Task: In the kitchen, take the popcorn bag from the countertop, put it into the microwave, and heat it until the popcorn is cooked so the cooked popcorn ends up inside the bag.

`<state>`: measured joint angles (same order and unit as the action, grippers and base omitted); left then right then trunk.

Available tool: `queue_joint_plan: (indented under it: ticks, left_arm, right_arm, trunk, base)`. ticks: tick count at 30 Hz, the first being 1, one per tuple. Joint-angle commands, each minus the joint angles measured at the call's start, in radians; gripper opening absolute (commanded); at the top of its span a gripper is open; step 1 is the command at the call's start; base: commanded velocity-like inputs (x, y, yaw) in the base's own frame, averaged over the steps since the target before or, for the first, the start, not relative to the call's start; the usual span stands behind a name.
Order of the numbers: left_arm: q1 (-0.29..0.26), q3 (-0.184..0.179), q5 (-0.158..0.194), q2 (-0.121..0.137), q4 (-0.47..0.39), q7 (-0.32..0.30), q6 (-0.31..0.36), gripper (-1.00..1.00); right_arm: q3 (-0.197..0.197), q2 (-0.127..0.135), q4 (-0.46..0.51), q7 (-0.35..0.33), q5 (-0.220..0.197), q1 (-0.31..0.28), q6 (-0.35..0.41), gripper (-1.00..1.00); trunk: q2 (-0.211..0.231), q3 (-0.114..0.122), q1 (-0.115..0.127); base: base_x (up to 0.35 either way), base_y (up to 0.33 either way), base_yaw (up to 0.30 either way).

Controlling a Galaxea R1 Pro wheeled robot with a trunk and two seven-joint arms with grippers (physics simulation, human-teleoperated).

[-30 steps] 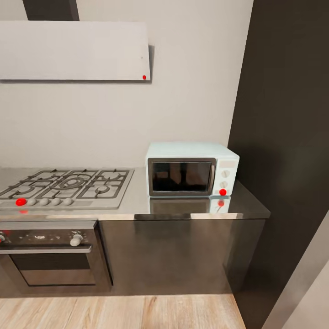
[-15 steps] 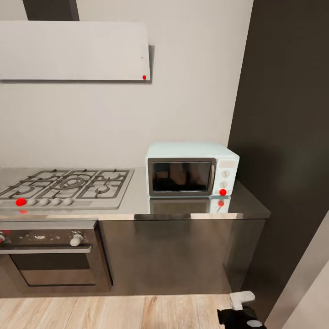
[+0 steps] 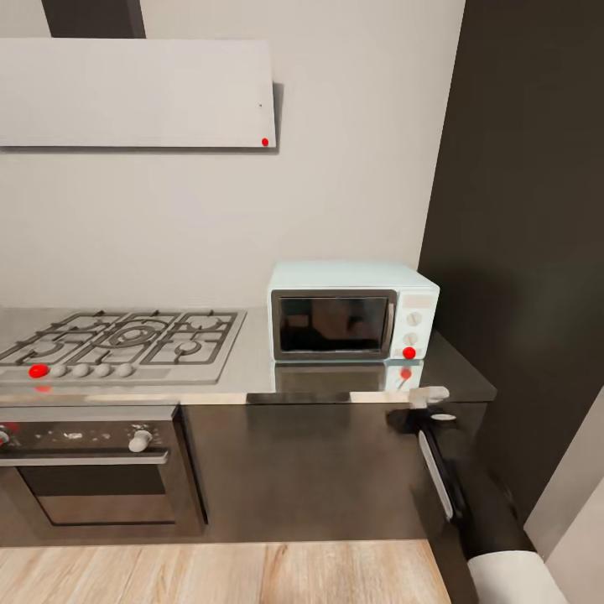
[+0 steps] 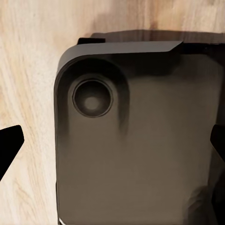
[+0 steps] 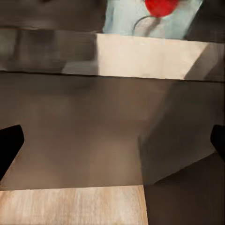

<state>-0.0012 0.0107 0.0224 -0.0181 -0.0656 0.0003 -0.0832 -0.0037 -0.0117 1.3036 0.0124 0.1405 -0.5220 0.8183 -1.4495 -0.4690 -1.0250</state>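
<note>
The small pale blue-mint microwave (image 3: 352, 312) with its black-framed dark glass door sits shut on the long grey metallic countertop (image 3: 252, 369), just above and beyond the right gripper (image 3: 429, 396), which hangs at the counter's front lip below the microwave's red-dotted corner. No brown paper popcorn bag can be seen on this stretch of counter, so the step in hand looks like opening the microwave door, or reaching for its controls, ahead of fetching the bag.

To do this well, the right gripper should probably rise clear of the countertop edge before it goes forward, since at its present height it would strike the dark cabinet front (image 3: 302, 470) rather than the appliance. Then it should approach the door edge squarely, avoiding a shove that might slide the light box back toward the pale wall (image 3: 335, 168).

The right arm (image 3: 457, 495) stretches up from low beside the robot, forearm angled toward the counter. In the right wrist view the two dark fingertips (image 5: 9, 143) stand wide apart with nothing between them, and the red dot (image 5: 160, 5) lies ahead. The left gripper (image 4: 112, 145) points down at the light wood plank floor (image 4: 28, 70) over the robot's own dark base (image 4: 136, 140), its tips likewise spread and empty.
</note>
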Motion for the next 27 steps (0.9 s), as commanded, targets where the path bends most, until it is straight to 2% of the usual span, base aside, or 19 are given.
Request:
queue_joint_plan:
  ticks: [1, 5, 6, 9, 12, 13, 16, 19, 21, 25, 27]
  left_arm:
    - [0.000, 0.001, 0.002, 0.000, 0.000, 0.000, -0.003, 1.00]
    - [0.000, 0.000, 0.002, 0.000, 0.000, 0.000, -0.003, 1.00]
    - [0.000, 0.001, 0.002, 0.000, 0.000, 0.000, -0.003, 1.00]
    - [0.000, 0.001, 0.003, 0.000, 0.000, 0.002, -0.003, 1.00]
    - [0.000, 0.002, 0.004, 0.000, 0.000, 0.003, -0.003, 1.00]
    - [0.000, 0.002, 0.004, 0.000, 0.000, 0.003, -0.003, 1.00]
    - [0.000, 0.002, 0.004, 0.000, 0.000, 0.004, -0.003, 1.00]
    - [0.000, 0.002, 0.004, 0.000, 0.000, 0.003, -0.003, 1.00]
    - [0.000, 0.002, 0.005, 0.000, 0.000, 0.004, -0.003, 1.00]
    - [0.000, 0.002, 0.005, 0.000, 0.000, 0.005, -0.003, 1.00]
    - [0.000, 0.003, 0.005, 0.000, 0.000, 0.005, -0.003, 1.00]
  right_arm:
    - [-0.001, -0.001, 0.002, 0.000, 0.004, -0.031, 0.025, 1.00]
    - [-0.001, -0.002, 0.003, 0.012, 0.000, -0.135, 0.077, 1.00]
    - [-0.001, -0.011, 0.003, 0.014, -0.001, -0.174, 0.094, 1.00]
    - [-0.003, -0.058, 0.003, 0.028, 0.001, -0.240, 0.122, 1.00]
    - [-0.004, -0.101, 0.002, 0.100, -0.001, -0.280, 0.129, 1.00]
    - [-0.004, -0.129, 0.001, 0.138, -0.002, -0.297, 0.122, 1.00]
    - [-0.005, -0.145, -0.006, 0.154, -0.004, -0.303, 0.082, 1.00]
    - [-0.009, -0.148, -0.038, 0.157, -0.008, -0.304, -0.021, 1.00]
    - [-0.020, -0.145, -0.098, 0.153, -0.006, -0.305, -0.160, 1.00]
    - [-0.022, -0.125, -0.113, 0.122, -0.009, -0.305, -0.227, 1.00]
    - [-0.023, -0.099, -0.115, 0.087, -0.011, -0.305, -0.233, 1.00]
  trunk:
    - [-0.001, -0.001, 0.000]
    - [-0.001, -0.001, 0.000]
    - [-0.001, -0.001, 0.000]
    - [-0.001, -0.001, 0.000]
    - [-0.001, -0.001, 0.000]
    - [-0.001, -0.001, 0.000]
    - [-0.001, -0.001, 0.000]
    - [-0.001, -0.001, 0.000]
    - [-0.001, -0.001, 0.000]
    - [-0.001, -0.001, 0.000]
    - [-0.001, -0.001, 0.000]
  base:
    - [0.000, 0.000, 0.000]
    - [0.000, 0.000, 0.000]
    - [0.000, 0.000, 0.000]
    - [0.000, 0.000, 0.000]
    - [0.000, 0.000, 0.000]
    - [0.000, 0.000, 0.000]
    - [0.000, 0.000, 0.000]
    - [0.000, 0.000, 0.000]
    - [0.000, 0.000, 0.000]
    - [0.000, 0.000, 0.000]
    - [0.000, 0.000, 0.000]
